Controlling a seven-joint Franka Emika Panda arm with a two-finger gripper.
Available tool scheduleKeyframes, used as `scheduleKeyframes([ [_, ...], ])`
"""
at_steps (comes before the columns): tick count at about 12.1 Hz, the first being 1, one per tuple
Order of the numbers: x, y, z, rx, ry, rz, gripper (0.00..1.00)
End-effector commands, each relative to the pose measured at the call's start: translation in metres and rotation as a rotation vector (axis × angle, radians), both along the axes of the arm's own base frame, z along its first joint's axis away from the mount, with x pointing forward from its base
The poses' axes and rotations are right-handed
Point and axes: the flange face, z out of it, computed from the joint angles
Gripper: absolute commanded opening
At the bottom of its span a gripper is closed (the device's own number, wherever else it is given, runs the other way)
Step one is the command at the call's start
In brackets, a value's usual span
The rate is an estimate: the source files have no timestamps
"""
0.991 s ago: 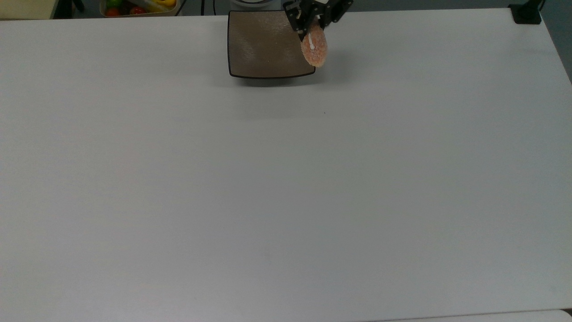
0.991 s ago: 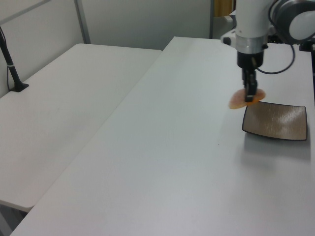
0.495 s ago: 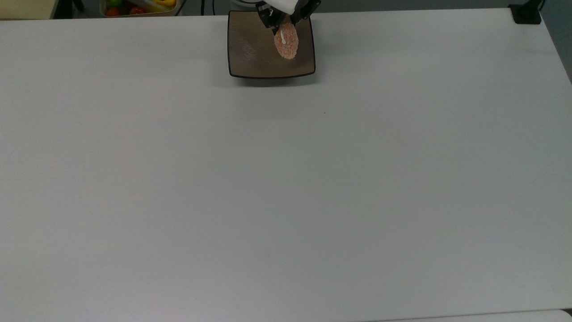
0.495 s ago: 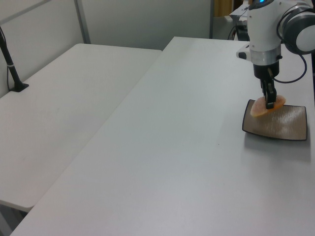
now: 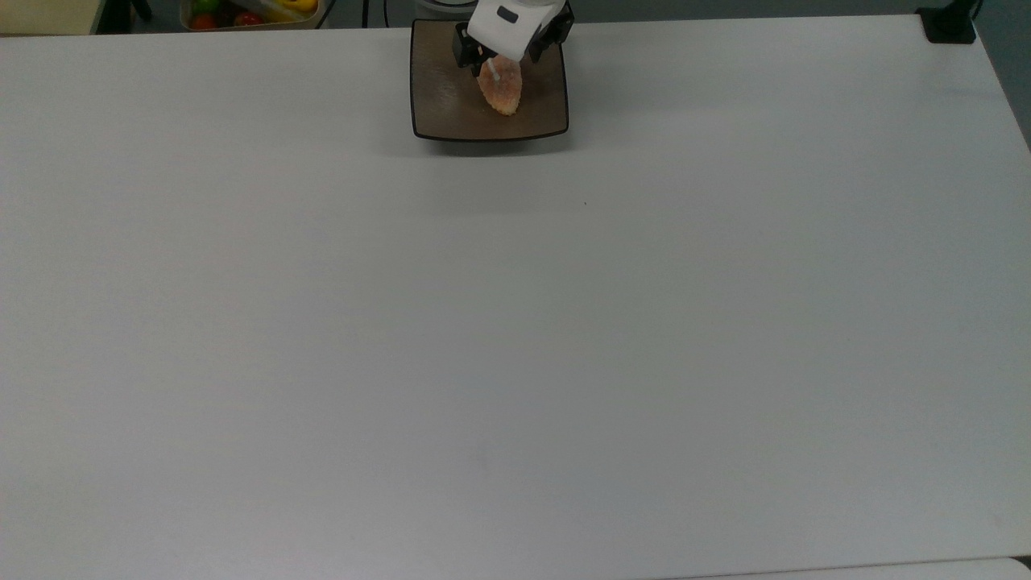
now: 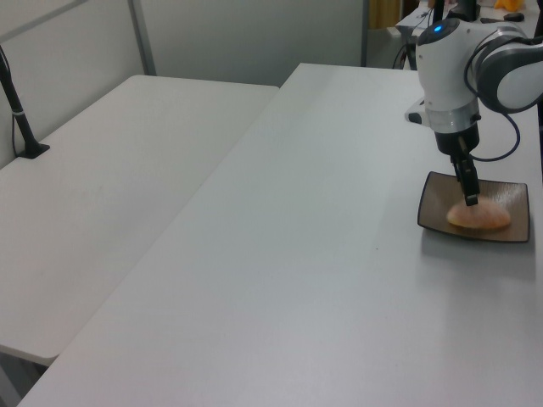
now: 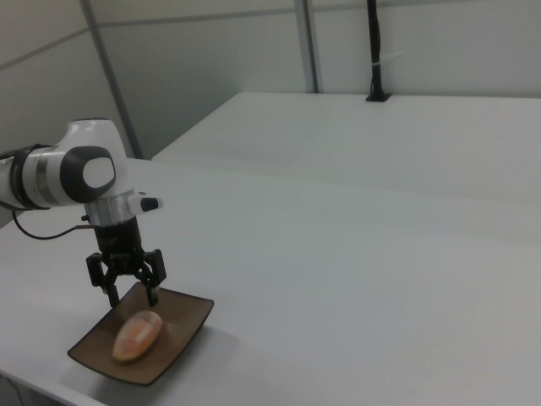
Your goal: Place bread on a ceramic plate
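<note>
Orange-tan bread (image 7: pixel 137 335) lies flat on the ceramic plate (image 7: pixel 184 331). My gripper (image 7: pixel 128 292) hangs just above the bread, fingers spread wide, holding nothing.

White arm (image 7: pixel 80 173) w/ grey joint caps, rounded shells. Black claw (image 7: pixel 125 288), two fingers. Thin black cable loops by wrist.

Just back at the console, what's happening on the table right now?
The Panda arm has brought the bread to the square brown ceramic plate at the table's edge. The bun lies on the plate's surface, and the gripper sits just above one end of it with its fingers spread open in the right view. So the bread appears released onto the plate; the arm has not yet pulled away.
</note>
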Motion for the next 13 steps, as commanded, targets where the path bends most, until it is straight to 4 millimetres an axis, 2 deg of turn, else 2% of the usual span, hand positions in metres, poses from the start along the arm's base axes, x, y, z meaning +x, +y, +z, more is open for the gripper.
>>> scheduleKeyframes([
  [1, 0.002, 0.004, -0.006, 0.017, 0.007, 0.017, 0.91],
  [2, 0.003, 0.005, -0.005, 0.019, 0.003, 0.017, 0.93],
  [3, 0.009, 0.006, 0.008, 0.026, -0.026, 0.005, 1.0],
  [4, 0.017, 0.008, 0.023, 0.036, -0.056, -0.006, 1.0],
  [5, 0.026, 0.01, 0.04, 0.049, -0.092, -0.022, 1.0],
  [8, 0.07, 0.02, 0.1, 0.103, -0.223, -0.224, 1.0],
  [11, 0.118, 0.0, 0.159, 0.142, -0.35, -0.384, 1.0],
  [13, 0.134, -0.017, 0.174, 0.138, -0.394, -0.488, 1.0],
])
